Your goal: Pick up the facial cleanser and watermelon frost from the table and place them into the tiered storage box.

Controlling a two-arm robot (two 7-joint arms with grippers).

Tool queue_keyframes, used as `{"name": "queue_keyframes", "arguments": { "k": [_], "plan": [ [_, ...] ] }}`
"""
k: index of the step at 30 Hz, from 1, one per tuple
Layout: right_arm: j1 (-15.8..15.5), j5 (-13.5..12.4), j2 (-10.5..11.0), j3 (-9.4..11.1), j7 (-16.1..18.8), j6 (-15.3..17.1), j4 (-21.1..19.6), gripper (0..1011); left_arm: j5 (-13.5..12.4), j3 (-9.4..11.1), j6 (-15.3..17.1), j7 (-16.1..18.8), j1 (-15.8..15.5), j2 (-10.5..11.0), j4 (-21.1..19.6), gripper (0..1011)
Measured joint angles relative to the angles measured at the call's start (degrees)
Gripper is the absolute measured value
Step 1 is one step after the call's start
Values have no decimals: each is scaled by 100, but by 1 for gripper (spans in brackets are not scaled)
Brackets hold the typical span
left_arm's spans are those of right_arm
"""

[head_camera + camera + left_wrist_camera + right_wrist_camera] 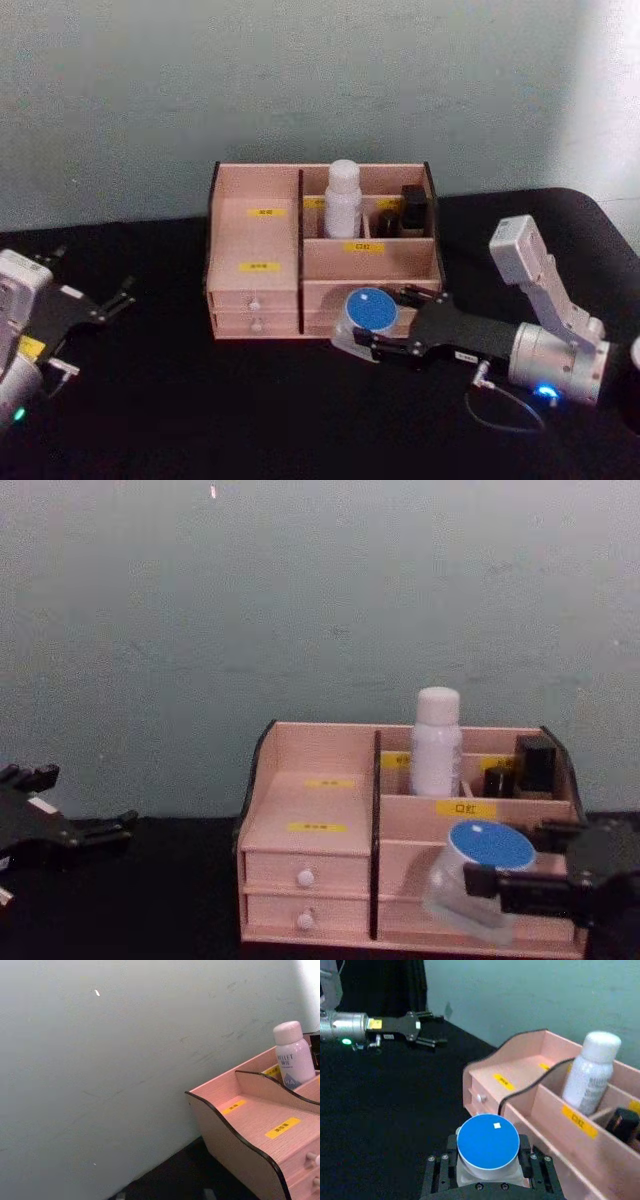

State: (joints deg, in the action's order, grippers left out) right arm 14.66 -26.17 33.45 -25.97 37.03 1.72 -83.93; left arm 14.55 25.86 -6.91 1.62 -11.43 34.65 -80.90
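Blue-lidded and clear-glassed, the watermelon frost is pinched between the two black fingers of the right gripper, one finger on each side of the jar. In the head view we find it at about 5 o'clock of the tiered storage box, just in front of the lower front panel. In the chest view the jar leans rather than standing upright. Its base is clear of the black table. The facial cleanser stands upright in a rear compartment, at about 1 o'clock of the box's centre, beside a small black bottle. We judge the cleanser's half of the task done and the jar's transfer to be the step in hand. The left gripper rests idle at 8 o'clock of the table, well apart from the box, its fingers spread. The next move, in our judgement, calls for raising the jar above the front wall, levelling it, carrying it toward 10 o'clock over the open shelf above the drawers, lowering it, and then releasing it.
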Motion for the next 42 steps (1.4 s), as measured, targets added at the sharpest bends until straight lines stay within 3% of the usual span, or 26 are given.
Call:
{"name": "queue_keyframes", "arguments": {
  "k": [19,42],
  "plan": [
    [654,-101,-402,-369,16,219,240,710,0,0,0,0,0,0,0,1001],
    [1653,67,-1228,-728,-190,329,1242,710,0,0,0,0,0,0,0,1001]
  ]
}}
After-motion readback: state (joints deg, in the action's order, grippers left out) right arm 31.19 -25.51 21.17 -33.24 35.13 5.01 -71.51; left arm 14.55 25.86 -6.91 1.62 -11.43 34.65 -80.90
